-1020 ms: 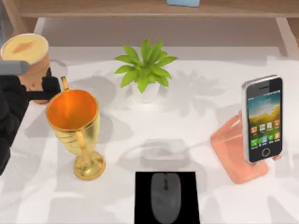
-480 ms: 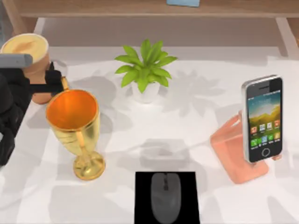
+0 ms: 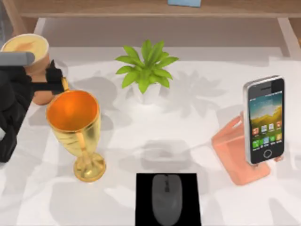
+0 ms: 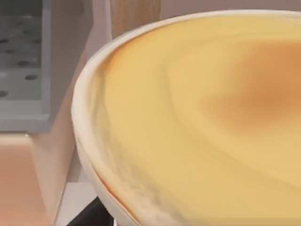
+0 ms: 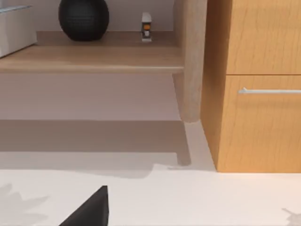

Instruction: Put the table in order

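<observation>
The white tabletop (image 3: 141,136) is not yet in order: a golden goblet (image 3: 75,132), plant (image 3: 146,70), phone (image 3: 265,120) and mouse (image 3: 166,197) are seen standing on it. The left gripper (image 3: 44,84) is placed at the coffee cup (image 3: 30,61) near the left edge; whether its jaws pinch it cannot be told.

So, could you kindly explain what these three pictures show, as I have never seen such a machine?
It is a simulated two-armed AgileX robot tidying the table. One camera looks down from above; the other two sit on the wrists. The left pincer, black, is at the table's left edge, around a cup of coffee; its wrist camera sees the creamy top close up. On the table stand a gold goblet, a potted plant, a phone on a pink stand, and a mouse on a black pad.
</observation>
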You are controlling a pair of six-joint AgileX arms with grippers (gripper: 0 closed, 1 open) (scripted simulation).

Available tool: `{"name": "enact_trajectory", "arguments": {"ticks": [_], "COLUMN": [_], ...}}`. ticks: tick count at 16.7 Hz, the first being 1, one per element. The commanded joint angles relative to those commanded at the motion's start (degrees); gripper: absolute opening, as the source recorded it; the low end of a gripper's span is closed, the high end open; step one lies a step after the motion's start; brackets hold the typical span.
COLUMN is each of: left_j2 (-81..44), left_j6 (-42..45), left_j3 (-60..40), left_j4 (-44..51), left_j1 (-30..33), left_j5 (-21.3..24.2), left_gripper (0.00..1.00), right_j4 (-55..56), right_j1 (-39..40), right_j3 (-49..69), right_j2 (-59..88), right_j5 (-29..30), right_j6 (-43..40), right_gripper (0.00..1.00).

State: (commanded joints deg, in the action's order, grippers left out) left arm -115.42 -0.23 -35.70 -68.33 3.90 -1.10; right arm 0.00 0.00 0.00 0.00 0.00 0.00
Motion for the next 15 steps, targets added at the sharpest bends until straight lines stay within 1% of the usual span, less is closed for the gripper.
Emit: {"name": "enact_trajectory", "arguments": {"ticks": [11, 12, 15], "left_j2": [0.00, 0.00, 0.00], "left_j6": [0.00, 0.00, 0.00], "left_j3": [0.00, 0.00, 0.00], "left_j4": [0.00, 0.00, 0.00], "left_j1": [0.00, 0.00, 0.00], "left_j5": [0.00, 0.00, 0.00], "left_gripper": [0.02, 0.00, 0.00], "right_j4": [0.00, 0.00, 0.00], "right_j1": [0.00, 0.00, 0.00], "right_j3": [0.00, 0.00, 0.00], "right_j2": [0.00, 0.00, 0.00], "right_j5": [0.00, 0.00, 0.00], "right_j6": [0.00, 0.00, 0.00], "right_gripper": [1.00, 1.00, 1.00]}}
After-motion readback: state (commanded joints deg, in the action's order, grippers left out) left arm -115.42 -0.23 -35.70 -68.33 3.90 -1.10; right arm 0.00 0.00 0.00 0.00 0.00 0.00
